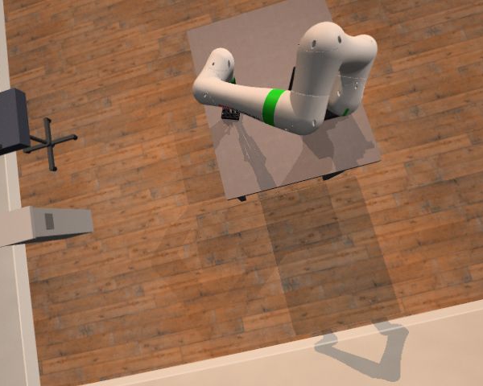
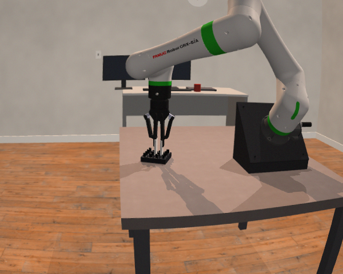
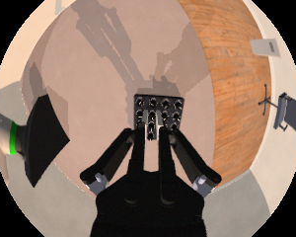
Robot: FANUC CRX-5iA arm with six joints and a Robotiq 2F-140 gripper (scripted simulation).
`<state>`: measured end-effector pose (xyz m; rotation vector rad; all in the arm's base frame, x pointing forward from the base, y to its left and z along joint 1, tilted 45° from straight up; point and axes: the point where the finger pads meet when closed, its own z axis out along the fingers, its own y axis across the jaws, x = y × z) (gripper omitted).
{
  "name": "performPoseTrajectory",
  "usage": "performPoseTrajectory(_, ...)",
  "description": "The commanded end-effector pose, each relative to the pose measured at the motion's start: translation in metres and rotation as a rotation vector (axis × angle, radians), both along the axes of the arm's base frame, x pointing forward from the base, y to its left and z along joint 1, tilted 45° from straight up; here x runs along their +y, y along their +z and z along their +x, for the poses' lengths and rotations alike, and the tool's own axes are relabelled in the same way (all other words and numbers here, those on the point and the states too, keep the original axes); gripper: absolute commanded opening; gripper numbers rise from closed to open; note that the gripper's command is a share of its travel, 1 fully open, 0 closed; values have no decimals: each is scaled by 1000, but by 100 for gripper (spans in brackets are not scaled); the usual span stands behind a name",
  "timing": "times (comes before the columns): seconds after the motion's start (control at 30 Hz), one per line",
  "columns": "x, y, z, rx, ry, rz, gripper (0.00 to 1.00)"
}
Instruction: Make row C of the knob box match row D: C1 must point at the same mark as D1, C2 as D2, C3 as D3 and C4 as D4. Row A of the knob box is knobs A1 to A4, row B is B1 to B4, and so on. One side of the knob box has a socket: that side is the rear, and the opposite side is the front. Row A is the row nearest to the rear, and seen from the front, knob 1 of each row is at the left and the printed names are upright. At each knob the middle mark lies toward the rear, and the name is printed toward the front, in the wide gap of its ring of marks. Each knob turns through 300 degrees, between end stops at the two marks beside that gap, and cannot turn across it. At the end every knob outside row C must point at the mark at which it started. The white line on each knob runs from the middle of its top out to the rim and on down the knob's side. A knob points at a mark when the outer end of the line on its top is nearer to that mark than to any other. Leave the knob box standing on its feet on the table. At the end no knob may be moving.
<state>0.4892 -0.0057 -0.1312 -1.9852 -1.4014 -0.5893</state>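
The knob box (image 1: pixel 230 114) (image 2: pixel 156 158) (image 3: pixel 171 107) is a small black block with rows of black knobs. It stands on the table (image 1: pixel 266 41) (image 2: pixel 195 188) near its left edge. My gripper (image 2: pixel 158 150) (image 3: pixel 152 116) points straight down. Its two fingers stand close together with a small gap, and the tips are down among the knobs at the box edge nearest the wrist camera. The tips seem to straddle one knob, but I cannot tell which one or whether they touch it. The knob lines and marks are too small to read. In the top view the arm hides the gripper.
The arm's black base pedestal (image 2: pixel 269 144) (image 3: pixel 39 134) stands on the right part of the table. The table's left edge lies just beyond the box. A grey desk (image 2: pixel 183 97) with monitors stands behind the table.
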Motion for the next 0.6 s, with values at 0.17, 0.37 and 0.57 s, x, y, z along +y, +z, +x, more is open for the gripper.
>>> performPoseTrajectory(0.17,0,0,0,0,0,0,12)
performPoseTrajectory(0.37,0,0,0,0,0,0,5)
performPoseTrajectory(0.57,0,0,0,0,0,0,5)
